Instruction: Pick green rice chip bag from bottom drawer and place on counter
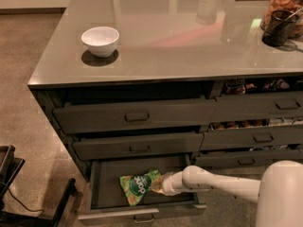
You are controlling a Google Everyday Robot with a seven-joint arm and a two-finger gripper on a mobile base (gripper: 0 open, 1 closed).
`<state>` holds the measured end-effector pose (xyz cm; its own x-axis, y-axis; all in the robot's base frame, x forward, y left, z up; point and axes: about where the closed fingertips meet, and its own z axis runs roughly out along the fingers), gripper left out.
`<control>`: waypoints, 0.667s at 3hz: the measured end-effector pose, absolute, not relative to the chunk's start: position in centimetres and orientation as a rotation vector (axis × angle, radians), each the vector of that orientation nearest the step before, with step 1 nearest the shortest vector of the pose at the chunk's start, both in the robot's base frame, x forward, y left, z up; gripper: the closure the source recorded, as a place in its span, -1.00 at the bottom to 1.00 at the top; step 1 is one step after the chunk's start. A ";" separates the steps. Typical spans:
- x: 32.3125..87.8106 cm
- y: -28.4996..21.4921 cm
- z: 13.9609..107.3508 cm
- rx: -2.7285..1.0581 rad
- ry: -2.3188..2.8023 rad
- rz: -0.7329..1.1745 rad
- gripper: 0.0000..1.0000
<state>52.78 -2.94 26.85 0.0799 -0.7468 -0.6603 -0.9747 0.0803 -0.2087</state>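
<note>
The green rice chip bag (138,187) lies on the dark floor of the open bottom drawer (107,179), left of middle. My white arm reaches in from the lower right, and the gripper (159,185) is at the bag's right edge, touching or holding it. The counter (180,32) is the glossy grey slab above the drawers.
A white bowl (100,41) stands on the counter's left part. A dark cup (278,28) and a jar of snacks (284,4) stand at the far right. Other drawers (137,116) above are slightly open. A black chair frame (28,197) stands on the floor at lower left.
</note>
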 end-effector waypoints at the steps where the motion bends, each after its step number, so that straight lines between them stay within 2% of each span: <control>1: 53.7 -2.1 24.9 -1.736 1.672 0.463 -0.31; 2: 54.7 -1.4 23.5 -1.754 1.630 0.467 -0.77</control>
<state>54.71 -1.35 23.49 0.1480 -0.7236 -0.6741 -0.9708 0.0238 -0.2388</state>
